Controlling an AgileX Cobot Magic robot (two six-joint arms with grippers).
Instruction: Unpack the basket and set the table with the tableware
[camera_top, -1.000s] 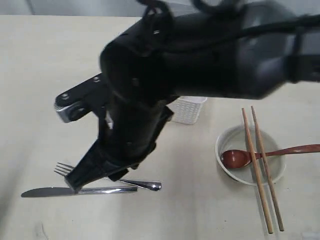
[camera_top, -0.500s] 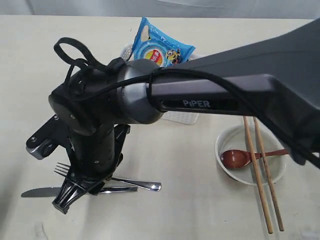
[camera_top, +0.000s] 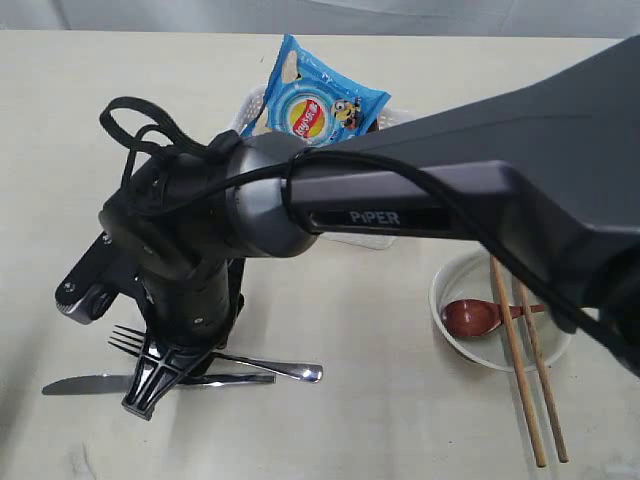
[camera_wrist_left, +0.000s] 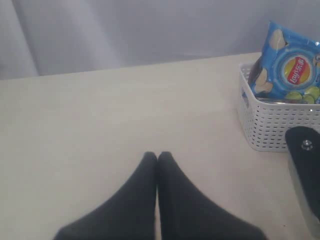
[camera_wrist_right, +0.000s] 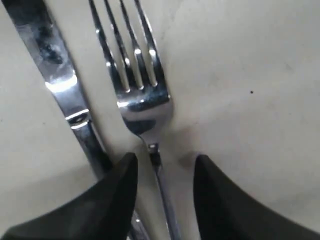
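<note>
Right gripper (camera_wrist_right: 164, 164) shifted, parted astride fork (camera_wrist_right: 142, 100), knife (camera_wrist_right: 65, 85) alongside; left gripper (camera_wrist_left: 157, 159) closed, empty.

Steel fork (camera_wrist_right: 142, 97) beside knife (camera_wrist_right: 60, 75) (both flat)

Fork (camera_wrist_right: 142, 100), knife (camera_wrist_right: 62, 82): polished steel. Basket (camera_wrist_left: 272, 130): white perforated plastic. Chopsticks (camera_top: 528, 400): wood. Table (camera_top: 400, 420): matt beige.

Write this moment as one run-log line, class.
right gripper: open, astride fork | fork: flat on table beside knife | left gripper: shut, empty | basket: holds chip bag
</note>
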